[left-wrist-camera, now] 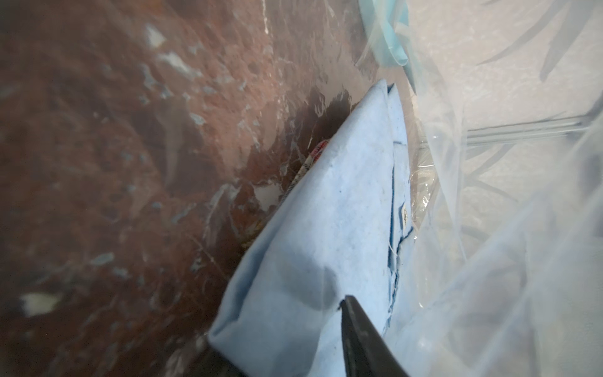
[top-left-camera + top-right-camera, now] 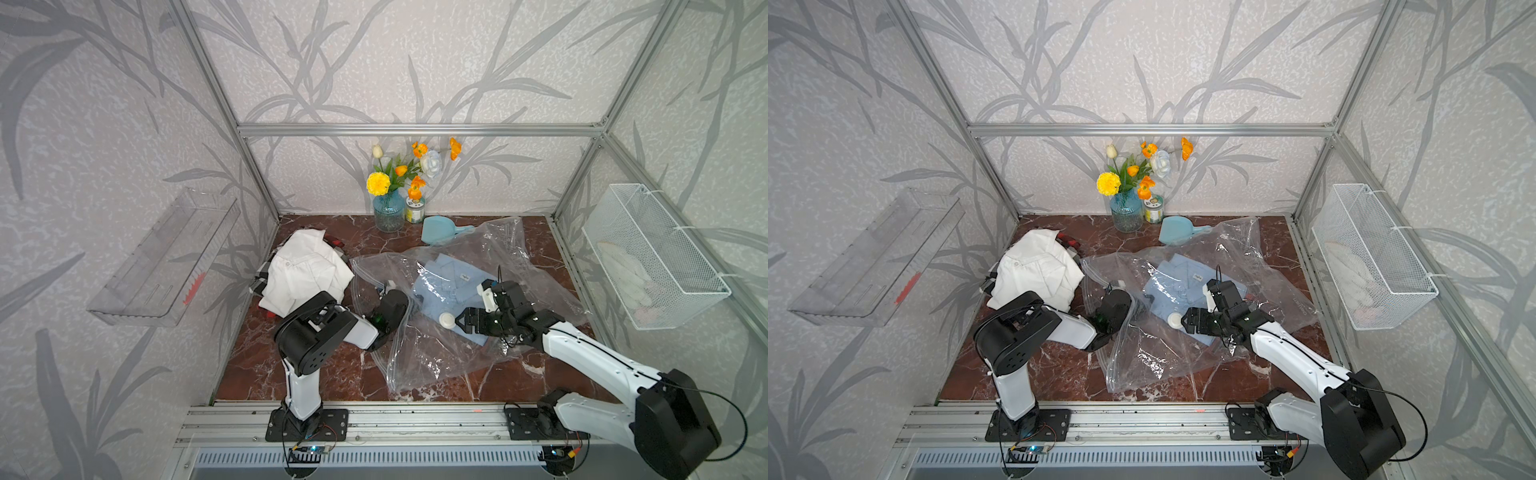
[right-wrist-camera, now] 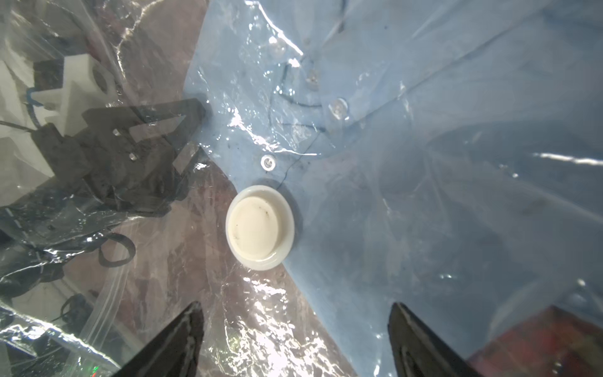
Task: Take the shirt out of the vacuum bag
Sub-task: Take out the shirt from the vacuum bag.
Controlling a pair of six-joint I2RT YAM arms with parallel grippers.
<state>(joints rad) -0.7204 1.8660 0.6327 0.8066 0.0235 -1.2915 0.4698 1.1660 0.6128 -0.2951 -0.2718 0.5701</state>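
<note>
Only the right wrist view shows shirt [image 3: 424, 163] buttons [image 3: 339, 106].

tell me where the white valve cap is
In a top view the white valve cap sits on the vacuum bag, at the light blue shirt's near edge, before the right gripper.

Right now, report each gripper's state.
Left gripper: jaws apart around a fold of the shirt; grip cannot be told.
Right gripper: open, empty, near the valve cap.

The left arm [image 2: 316, 328] folds sharply at the elbow, and the left gripper [image 1: 280, 326] points away from its base, jaws partly apart. The right arm [image 2: 582, 345] reaches inward, the right gripper [image 3: 295, 306] spread wide.
</note>
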